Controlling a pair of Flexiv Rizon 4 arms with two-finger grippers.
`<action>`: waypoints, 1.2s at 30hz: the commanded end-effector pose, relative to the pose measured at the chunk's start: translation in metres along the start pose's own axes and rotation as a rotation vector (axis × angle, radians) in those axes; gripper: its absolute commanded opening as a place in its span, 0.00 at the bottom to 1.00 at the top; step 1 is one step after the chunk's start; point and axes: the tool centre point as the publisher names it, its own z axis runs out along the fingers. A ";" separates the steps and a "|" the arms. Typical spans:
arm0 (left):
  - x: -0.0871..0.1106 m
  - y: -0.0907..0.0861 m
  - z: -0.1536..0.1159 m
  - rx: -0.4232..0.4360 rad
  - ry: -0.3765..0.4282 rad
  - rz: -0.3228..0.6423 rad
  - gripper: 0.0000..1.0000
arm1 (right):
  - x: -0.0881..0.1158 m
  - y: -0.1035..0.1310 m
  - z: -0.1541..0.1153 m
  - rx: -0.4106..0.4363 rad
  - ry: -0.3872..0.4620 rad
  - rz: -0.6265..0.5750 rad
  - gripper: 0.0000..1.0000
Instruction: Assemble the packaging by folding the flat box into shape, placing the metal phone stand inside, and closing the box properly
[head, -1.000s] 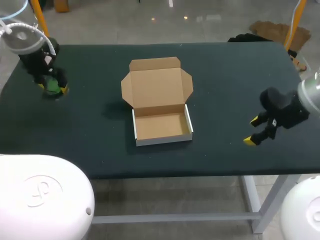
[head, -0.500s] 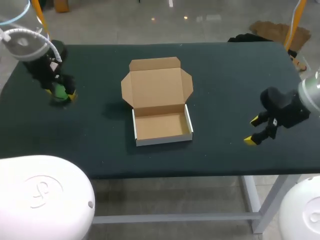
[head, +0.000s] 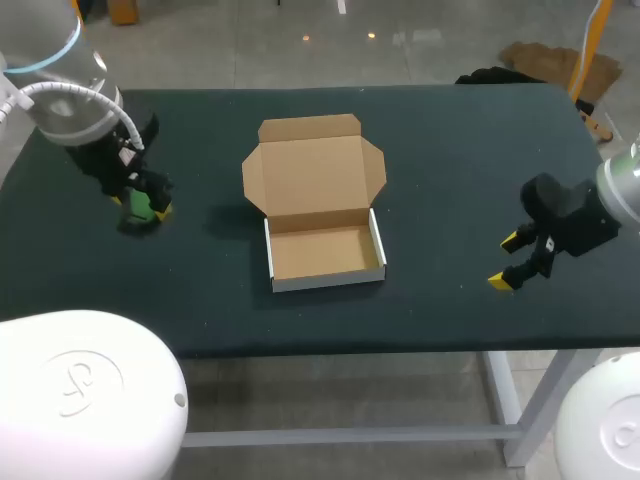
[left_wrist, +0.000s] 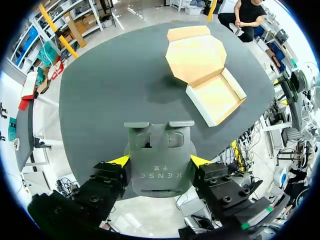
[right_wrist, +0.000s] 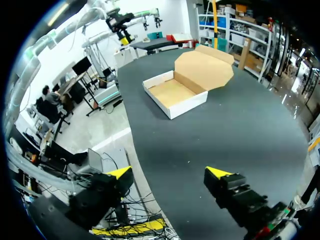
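Head view, layout: a dark table (head: 450, 150) carries one opened cardboard box (head: 318, 215) near its middle, with an arm coming in at each side.
Right gripper (head: 505, 262): the nearest item, at the right and well apart from the box. The right wrist view shows its fingers spread wide with nothing between them.
Tray (head: 325, 255): the near half of the box, already folded into shape, with white outer walls upright and a bare brown floor.
Left gripper (head: 147, 208): at the left, over the table, roughly level with the box's hinge line. In the left wrist view both yellow tips press on opposite sides of the stand, so the gripper is clamped on it.
Phone stand (left_wrist: 159, 150): a grey metal plate with two cut-outs near its far edge. It is carried by the left gripper and is not yet in the box, which lies ahead of it and to the right.
Lid (head: 315, 165): folded back flat on the far side of the tray, with its side flaps and front tongue spread.
Step in hand (judged): bringing the stand across to the tray.
Doing it well (judged): carry the stand rightward above wall height and centre it over the brown floor. Lower it level so that no edge catches a white wall, and release only once it rests on the floor.
Risk (judged): a tilted or off-centre descent could push the light tray along the table, or leave the stand propped on a wall so that the lid cannot close.
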 end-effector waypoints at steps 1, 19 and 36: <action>0.014 -0.005 0.006 -0.006 -0.009 0.006 0.00 | 0.000 0.000 -0.002 -0.002 0.003 -0.001 1.00; 0.086 -0.035 0.027 0.003 -0.016 0.040 0.00 | 0.000 0.000 -0.002 -0.002 0.003 -0.001 1.00; 0.147 -0.070 0.067 -0.007 -0.003 0.042 0.00 | 0.000 0.000 -0.002 -0.002 0.003 -0.001 1.00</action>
